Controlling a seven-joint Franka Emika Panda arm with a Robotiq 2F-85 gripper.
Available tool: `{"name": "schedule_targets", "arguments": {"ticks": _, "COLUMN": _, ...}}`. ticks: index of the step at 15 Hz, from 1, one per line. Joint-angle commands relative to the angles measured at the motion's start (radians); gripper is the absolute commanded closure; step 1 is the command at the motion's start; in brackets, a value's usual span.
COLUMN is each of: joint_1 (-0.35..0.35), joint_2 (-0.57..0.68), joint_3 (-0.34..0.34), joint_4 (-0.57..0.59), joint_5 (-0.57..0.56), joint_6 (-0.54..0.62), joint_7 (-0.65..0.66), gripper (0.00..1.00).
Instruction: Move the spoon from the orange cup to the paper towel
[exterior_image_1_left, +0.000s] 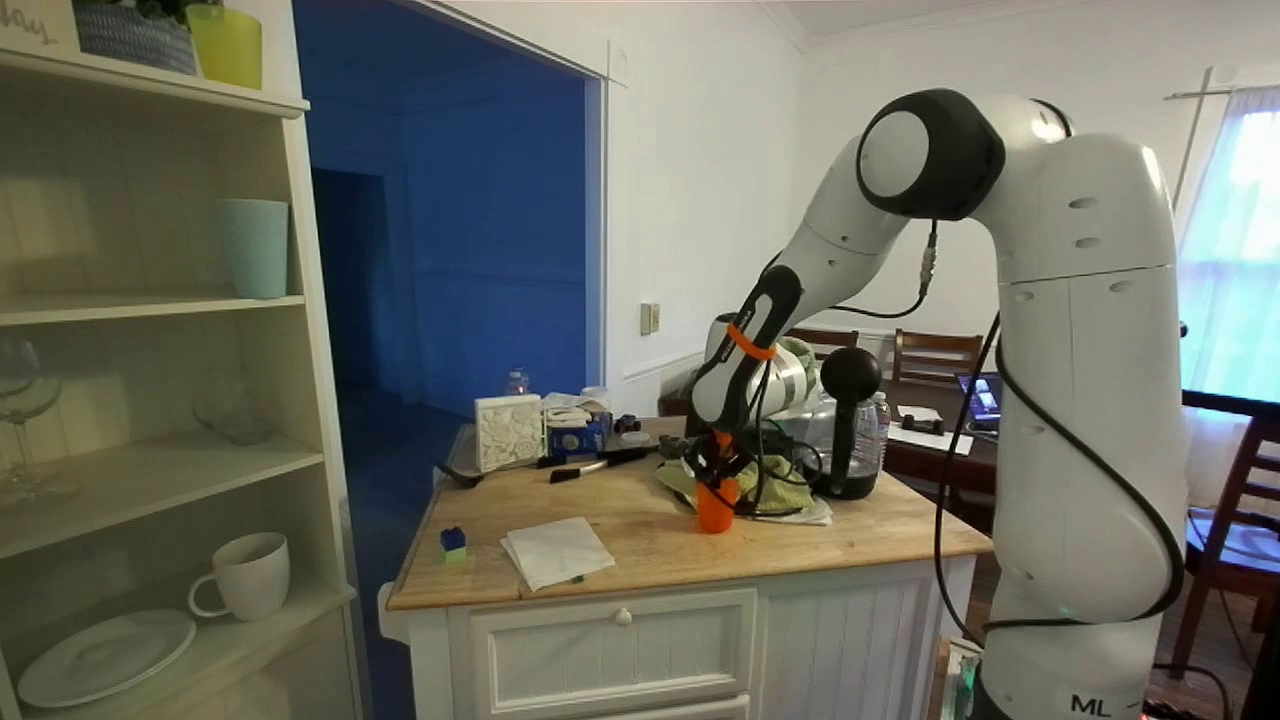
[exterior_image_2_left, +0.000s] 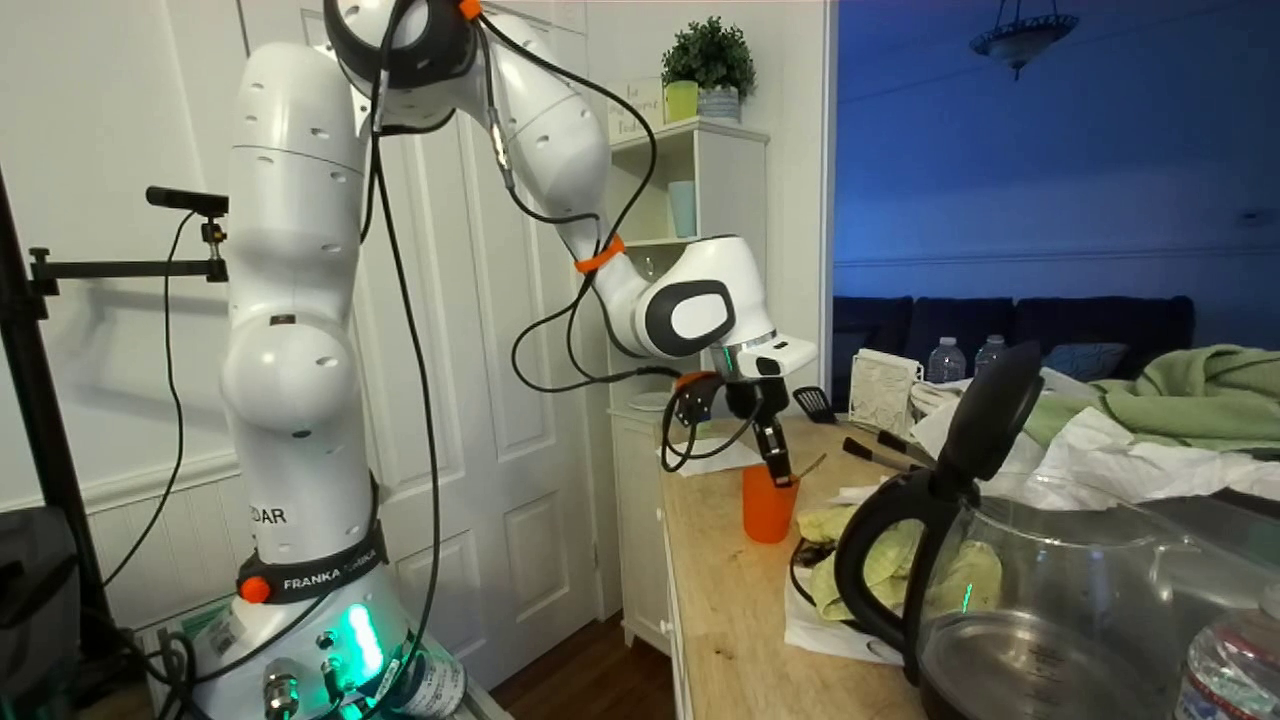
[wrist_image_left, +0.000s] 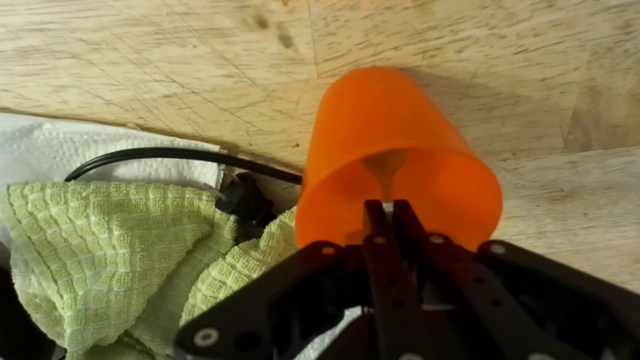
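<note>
The orange cup (exterior_image_1_left: 715, 508) stands upright on the wooden counter; it also shows in an exterior view (exterior_image_2_left: 768, 506) and in the wrist view (wrist_image_left: 382, 115). The spoon (wrist_image_left: 384, 167) is in the cup, with its wide end against the inside wall. A thin handle end of the spoon (exterior_image_2_left: 812, 466) juts past the rim. My gripper (wrist_image_left: 386, 204) is at the cup's mouth, its fingertips closed to a narrow gap with the spoon's shaft between them. The paper towel (exterior_image_1_left: 558, 552) lies flat near the counter's front edge, apart from the cup; it also shows in an exterior view (exterior_image_2_left: 715, 455).
A green cloth (wrist_image_left: 100, 245) with a black cable (wrist_image_left: 185, 154) lies beside the cup. A kettle (exterior_image_2_left: 1040, 600) with its lid raised stands close by. A small blue and green block (exterior_image_1_left: 453, 543) lies left of the towel. A white carved box (exterior_image_1_left: 508, 433) and utensils are behind.
</note>
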Motion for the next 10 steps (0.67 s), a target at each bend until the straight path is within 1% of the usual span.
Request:
{"name": "schedule_targets", "arguments": {"ticks": 1, "joint_1": 0.031, "joint_2": 0.004, "joint_3": -0.027, "joint_4": 0.005, "joint_5": 0.000, "joint_6": 0.014, "joint_7": -0.003, "gripper": 0.94}}
{"name": "schedule_targets", "arguments": {"ticks": 6, "joint_1": 0.063, "joint_2": -0.048, "joint_3": -0.063, "joint_4": -0.013, "joint_5": -0.063, "joint_6": 0.005, "joint_7": 0.024, "gripper": 0.95}}
{"name": "schedule_targets", "arguments": {"ticks": 10, "joint_1": 0.069, "joint_2": -0.100, "joint_3": -0.086, "joint_4": -0.016, "joint_5": -0.133, "joint_6": -0.017, "joint_7": 0.051, "gripper": 0.94}}
